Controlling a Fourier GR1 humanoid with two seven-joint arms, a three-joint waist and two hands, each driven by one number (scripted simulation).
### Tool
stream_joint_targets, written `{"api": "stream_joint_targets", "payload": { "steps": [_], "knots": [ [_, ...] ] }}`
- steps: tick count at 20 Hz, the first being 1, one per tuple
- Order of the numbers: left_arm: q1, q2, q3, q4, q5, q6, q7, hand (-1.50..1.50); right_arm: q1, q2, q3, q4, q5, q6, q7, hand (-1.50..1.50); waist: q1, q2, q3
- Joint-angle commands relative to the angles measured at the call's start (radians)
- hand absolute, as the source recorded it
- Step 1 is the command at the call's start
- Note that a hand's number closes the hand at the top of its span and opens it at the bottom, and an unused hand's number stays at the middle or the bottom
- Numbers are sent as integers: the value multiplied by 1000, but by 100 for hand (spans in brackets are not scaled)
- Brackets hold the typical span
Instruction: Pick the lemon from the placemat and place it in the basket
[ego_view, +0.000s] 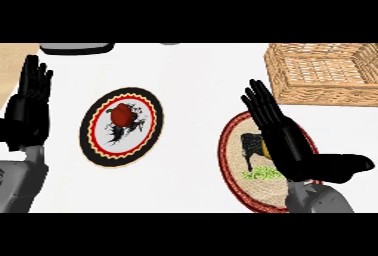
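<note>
A round placemat (97, 146) with a black and red border lies left of centre. On it sits a small reddish-brown round fruit (122, 115); no yellow lemon shows anywhere. A second round placemat (235, 176) with a red rim and a cow picture lies at the lower right. My right hand (284, 145) hovers over this mat, open, fingers straight and pointing away, thumb out to the right, hiding part of the mat. The woven basket (325, 94) stands at the far right, just beyond the right hand's fingertips. My left hand (29, 110) rests open at the left edge, fingers up.
A grey object (76, 48) pokes in at the top left edge. A strip of wooden surface (13, 55) borders the white counter (192, 85) at the far left.
</note>
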Motion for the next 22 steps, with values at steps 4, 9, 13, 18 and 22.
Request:
{"api": "stream_joint_targets", "payload": {
  "steps": [4, 9, 13, 18, 22],
  "knots": [
    [25, 44, -29, 79, 13, -86, 126, 0, -68, -163, -355, 52, -108, 85, -147, 150, 3, 33, -16],
    [77, 24, -112, 67, 44, -164, 231, 0, -69, -352, -170, 123, 292, 164, -301, -150, 54, 37, -18],
    [60, 53, -97, 72, 46, -183, 283, 0, -57, -112, -23, 151, 533, -148, -370, -150, 37, 27, -18],
    [10, 46, -72, 107, 50, -210, 307, 0, -234, -40, 18, 166, 676, -233, 23, -150, 22, 24, -20],
    [65, 48, -73, 83, 41, -196, 294, 0, -350, -172, -15, 55, 653, -33, 406, -150, 12, 15, -22]
  ]
}}
